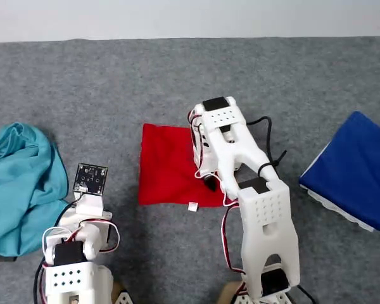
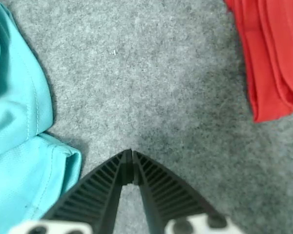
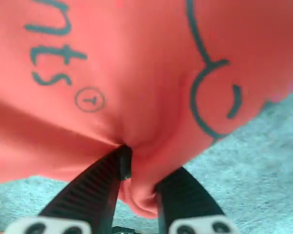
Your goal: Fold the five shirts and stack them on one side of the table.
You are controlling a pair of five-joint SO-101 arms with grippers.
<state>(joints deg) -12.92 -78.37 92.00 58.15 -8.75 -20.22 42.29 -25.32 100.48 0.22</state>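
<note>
A red shirt (image 1: 166, 166) lies folded flat on the grey felt at the table's middle. My right gripper (image 1: 210, 180) sits at its right edge, shut on a pinch of the red shirt (image 3: 136, 87), whose dark print shows close up. The cloth bulges between the black fingers (image 3: 95, 183). A teal shirt (image 1: 18, 183) lies crumpled at the left. My left gripper (image 2: 132, 168) is shut and holds nothing, hovering over bare felt between the teal shirt (image 2: 17, 146) and the red shirt (image 2: 273, 53). A folded blue shirt (image 1: 354, 168) rests at the right.
Grey felt (image 1: 114, 82) covers the whole table, with open room along the far side. A white layer (image 1: 332, 201) shows under the blue shirt's near edge. Both arm bases stand at the near edge.
</note>
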